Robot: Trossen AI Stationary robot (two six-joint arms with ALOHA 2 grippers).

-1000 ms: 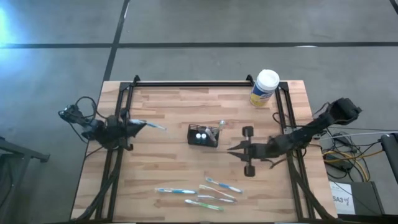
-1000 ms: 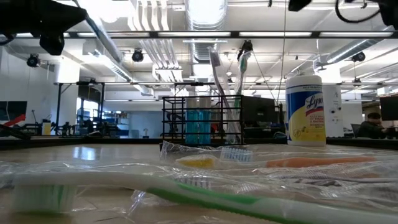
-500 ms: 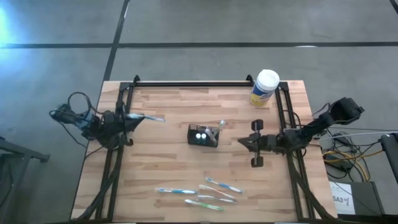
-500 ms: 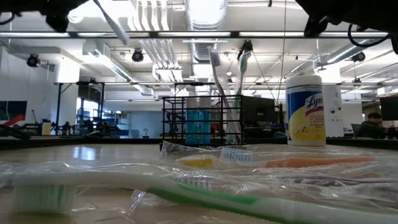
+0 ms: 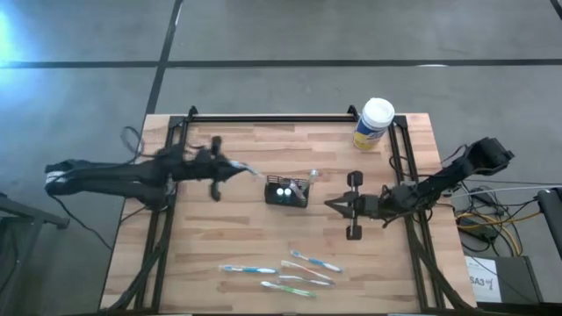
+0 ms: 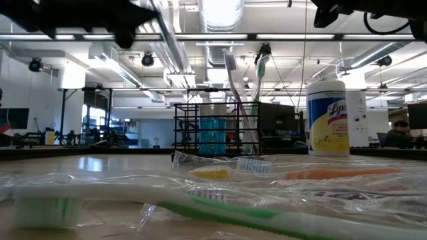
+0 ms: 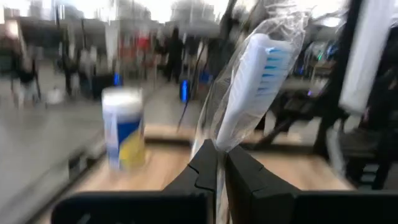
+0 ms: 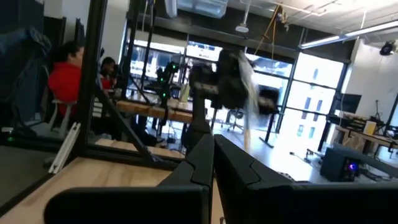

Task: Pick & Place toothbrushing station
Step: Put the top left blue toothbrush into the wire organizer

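Left wrist view: the wrapped toothbrush rises lengthwise from the left gripper's fingers, bristle head farthest out, pinched at its handle. The right gripper's fingers are pressed together, empty.

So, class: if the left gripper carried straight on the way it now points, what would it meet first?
Probably the holder. In the high view the left gripper, shut on a wrapped toothbrush, points across the table toward it. Height is unclear, so it might pass above.

The right gripper is closed and empty above the wooden table — a seated person beyond.
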